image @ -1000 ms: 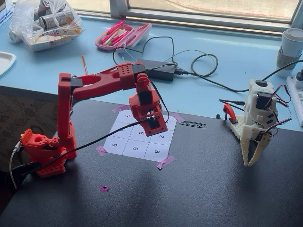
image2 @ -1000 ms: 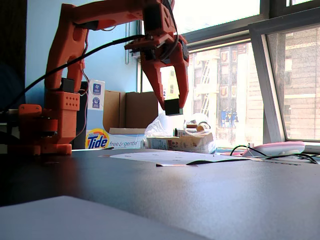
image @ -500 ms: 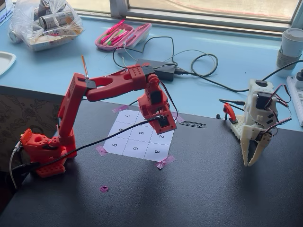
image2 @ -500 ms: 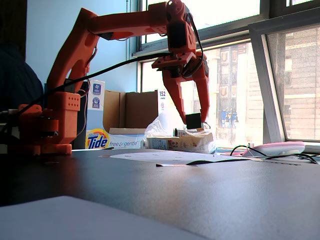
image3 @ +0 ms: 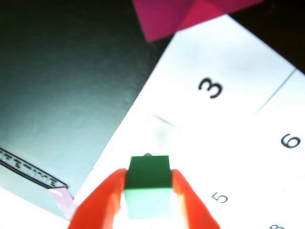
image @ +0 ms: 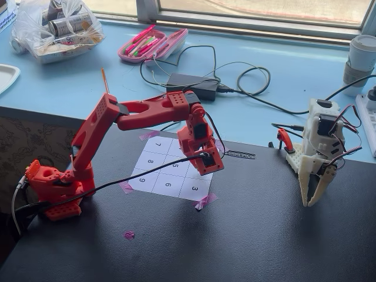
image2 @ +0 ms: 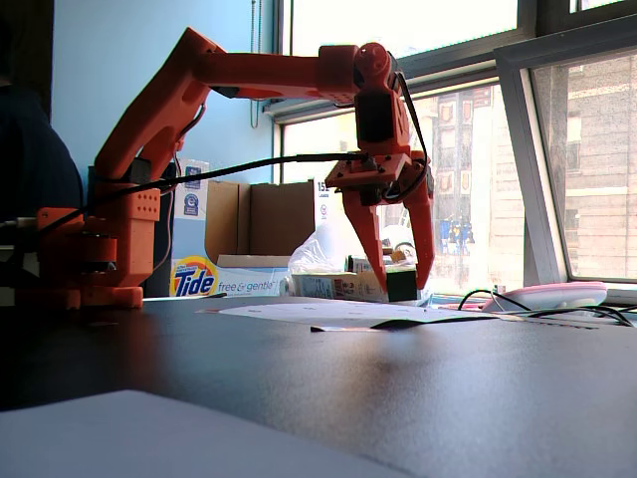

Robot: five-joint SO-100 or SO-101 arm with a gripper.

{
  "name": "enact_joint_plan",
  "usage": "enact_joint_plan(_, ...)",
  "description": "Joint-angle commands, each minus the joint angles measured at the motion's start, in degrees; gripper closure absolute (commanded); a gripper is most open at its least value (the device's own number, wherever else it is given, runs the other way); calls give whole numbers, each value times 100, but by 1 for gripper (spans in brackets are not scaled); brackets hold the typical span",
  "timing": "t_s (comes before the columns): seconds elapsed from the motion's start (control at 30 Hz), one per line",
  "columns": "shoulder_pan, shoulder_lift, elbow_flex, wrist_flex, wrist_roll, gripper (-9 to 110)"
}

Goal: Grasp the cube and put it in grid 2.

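Cube clenched in red pincer, lower half washed out, grid 2 hidden beneath pincer.

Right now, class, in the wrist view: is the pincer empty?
No: the pincer grips the green cube between its red fingers.

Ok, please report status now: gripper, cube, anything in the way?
Gripper shut on the cube, fingers on both sides. Cube held above the numbered sheet, near square 3. Nothing in the way.
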Motion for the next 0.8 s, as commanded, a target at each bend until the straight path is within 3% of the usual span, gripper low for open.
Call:
enact_joint_plan(0.0, -88, 26, -272, -88, 53, 101)
enact_joint_plan(0.4, -229, -70, -193, 0, -35, 75)
enact_joint_plan(0.6, -141, 378, -185, 70, -70, 73)
enact_joint_plan(0.77, 149, 1784, -185, 536, -202, 73)
